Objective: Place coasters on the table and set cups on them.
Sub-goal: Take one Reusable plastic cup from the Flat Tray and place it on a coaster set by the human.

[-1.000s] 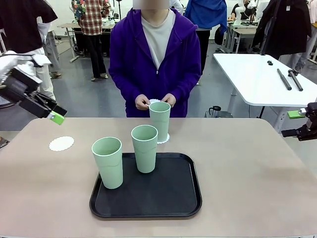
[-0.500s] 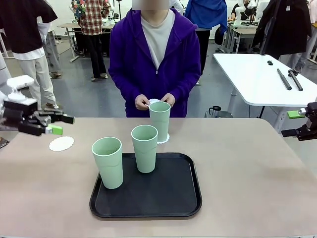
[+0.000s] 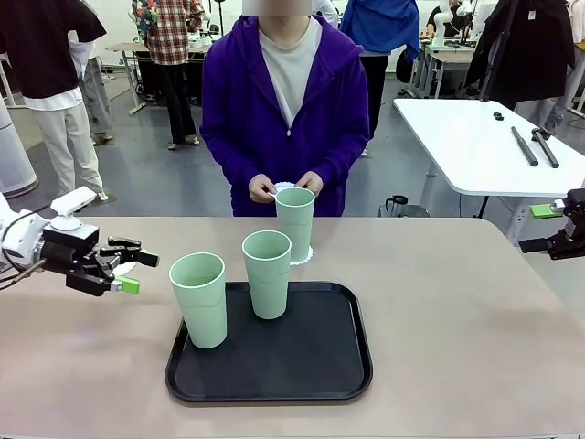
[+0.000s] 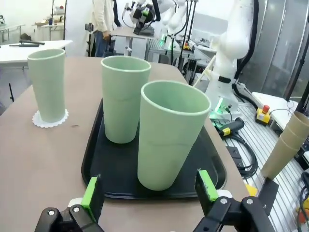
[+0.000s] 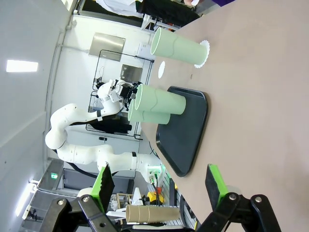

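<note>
"Beige worktop [image 3: 457, 302], black tray [image 3: 274, 370] at six o'clock. What's standing where?"

"I see the left cup [image 3: 198, 302] and middle cup [image 3: 266, 274] on the tray; the third cup [image 3: 294, 224] stands on a coaster [image 3: 307, 256] at the tray's twelve o'clock."

"And the tools?"

"My left tool [image 3: 138, 273] is spread wide, empty, at the left cup's nine o'clock, not touching. My right tool [image 3: 541, 228], also wide, hangs at the worktop's three o'clock."

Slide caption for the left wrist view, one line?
Open left gripper faces the nearest mint-green cup standing on the black tray.
</note>
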Robot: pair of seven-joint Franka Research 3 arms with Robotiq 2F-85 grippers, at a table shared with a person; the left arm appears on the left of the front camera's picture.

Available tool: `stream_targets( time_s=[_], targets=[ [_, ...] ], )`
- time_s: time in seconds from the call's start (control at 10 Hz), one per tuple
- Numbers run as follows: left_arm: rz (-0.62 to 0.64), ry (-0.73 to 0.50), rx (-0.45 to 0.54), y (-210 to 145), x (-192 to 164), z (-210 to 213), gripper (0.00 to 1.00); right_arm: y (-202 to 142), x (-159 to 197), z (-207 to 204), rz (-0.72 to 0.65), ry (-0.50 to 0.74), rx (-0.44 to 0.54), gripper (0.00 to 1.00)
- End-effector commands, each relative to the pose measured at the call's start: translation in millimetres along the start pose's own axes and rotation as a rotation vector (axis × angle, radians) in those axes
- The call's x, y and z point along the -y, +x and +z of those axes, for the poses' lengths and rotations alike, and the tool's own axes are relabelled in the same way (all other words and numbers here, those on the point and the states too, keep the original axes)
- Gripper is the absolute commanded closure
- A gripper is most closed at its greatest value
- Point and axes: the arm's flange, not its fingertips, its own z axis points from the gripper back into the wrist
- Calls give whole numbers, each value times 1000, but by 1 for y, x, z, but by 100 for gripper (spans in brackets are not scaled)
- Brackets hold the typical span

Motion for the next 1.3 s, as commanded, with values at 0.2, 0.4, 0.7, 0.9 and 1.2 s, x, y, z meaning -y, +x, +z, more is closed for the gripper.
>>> stream_targets(
  time_s=[0.2, 0.4, 0.7, 0.9, 1.2],
  targets=[
    [0, 0, 0, 0, 0, 0, 0, 0, -1, 0, 1, 7, -2, 0],
    [0, 0, 0, 0, 0, 0, 0, 0, -1, 0, 1, 7, -2, 0],
    [-2, 2, -8, -3, 0, -1, 0, 0, -1, 0, 1, 7, -2, 0],
    [-22, 5, 64, -24, 0, -19, 0, 0, -1, 0, 1, 7, -2, 0],
    [26, -27, 141, -41, -2, -35, 0, 0, -1, 0, 1, 7, -2, 0]
  ],
)
